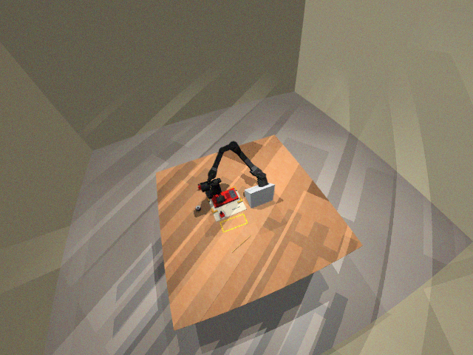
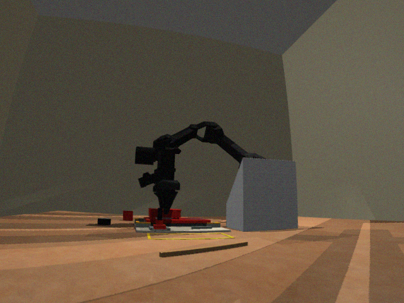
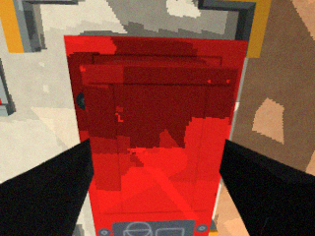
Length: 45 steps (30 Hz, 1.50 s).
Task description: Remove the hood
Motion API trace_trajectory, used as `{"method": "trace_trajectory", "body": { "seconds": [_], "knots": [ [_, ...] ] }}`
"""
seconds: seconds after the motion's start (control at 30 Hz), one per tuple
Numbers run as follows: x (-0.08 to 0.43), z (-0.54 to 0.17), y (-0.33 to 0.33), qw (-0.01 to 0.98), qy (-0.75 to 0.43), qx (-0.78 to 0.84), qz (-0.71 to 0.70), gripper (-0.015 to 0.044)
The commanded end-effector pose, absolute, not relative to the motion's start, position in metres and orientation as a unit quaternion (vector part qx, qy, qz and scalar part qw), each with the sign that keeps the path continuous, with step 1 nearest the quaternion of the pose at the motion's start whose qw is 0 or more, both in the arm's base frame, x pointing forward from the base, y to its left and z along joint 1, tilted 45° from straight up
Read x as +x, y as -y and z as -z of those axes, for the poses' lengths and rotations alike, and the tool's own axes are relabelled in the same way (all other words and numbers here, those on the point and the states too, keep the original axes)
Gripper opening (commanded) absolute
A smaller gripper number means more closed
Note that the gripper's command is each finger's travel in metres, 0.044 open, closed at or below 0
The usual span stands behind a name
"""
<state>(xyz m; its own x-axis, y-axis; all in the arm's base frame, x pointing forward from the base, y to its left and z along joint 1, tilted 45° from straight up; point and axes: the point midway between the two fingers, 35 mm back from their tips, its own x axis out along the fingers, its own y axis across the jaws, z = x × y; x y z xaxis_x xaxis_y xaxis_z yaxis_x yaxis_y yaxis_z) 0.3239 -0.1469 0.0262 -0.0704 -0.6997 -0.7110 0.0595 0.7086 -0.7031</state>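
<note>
The red toy car [image 1: 226, 197] [image 2: 196, 221] [image 3: 153, 228] lies on a white board [image 1: 229, 213] [image 2: 182, 230] [image 3: 41, 81]. Its hood [image 2: 175, 213] [image 3: 157, 108] is the raised red panel at one end. My gripper [image 1: 216, 197] [image 2: 165, 216] [image 3: 157, 144] points down and is shut on the hood, one black finger at each long side. The hood is still over the car; whether it is a little raised I cannot tell. The marked area [image 1: 235, 227] [image 2: 149, 236] is a yellow outline on the table beside the board.
A tall grey block [image 1: 261, 196] [image 2: 270, 196] stands right of the board. A thin stick [image 1: 241, 244] [image 2: 204, 249] lies beyond the marked area. A small dark wheel-like piece [image 1: 197, 208] [image 2: 103, 221] and a red block [image 2: 127, 215] lie to the left.
</note>
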Motion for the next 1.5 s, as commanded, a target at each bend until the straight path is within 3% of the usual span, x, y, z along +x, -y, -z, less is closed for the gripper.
{"method": "trace_trajectory", "body": {
  "seconds": [0.0,1.47],
  "knots": [
    [0.325,-0.029,0.144,0.64,-0.667,-0.238,0.299,0.0],
    [0.332,-0.061,0.097,0.639,-0.668,-0.241,0.294,0.0]
  ]
}}
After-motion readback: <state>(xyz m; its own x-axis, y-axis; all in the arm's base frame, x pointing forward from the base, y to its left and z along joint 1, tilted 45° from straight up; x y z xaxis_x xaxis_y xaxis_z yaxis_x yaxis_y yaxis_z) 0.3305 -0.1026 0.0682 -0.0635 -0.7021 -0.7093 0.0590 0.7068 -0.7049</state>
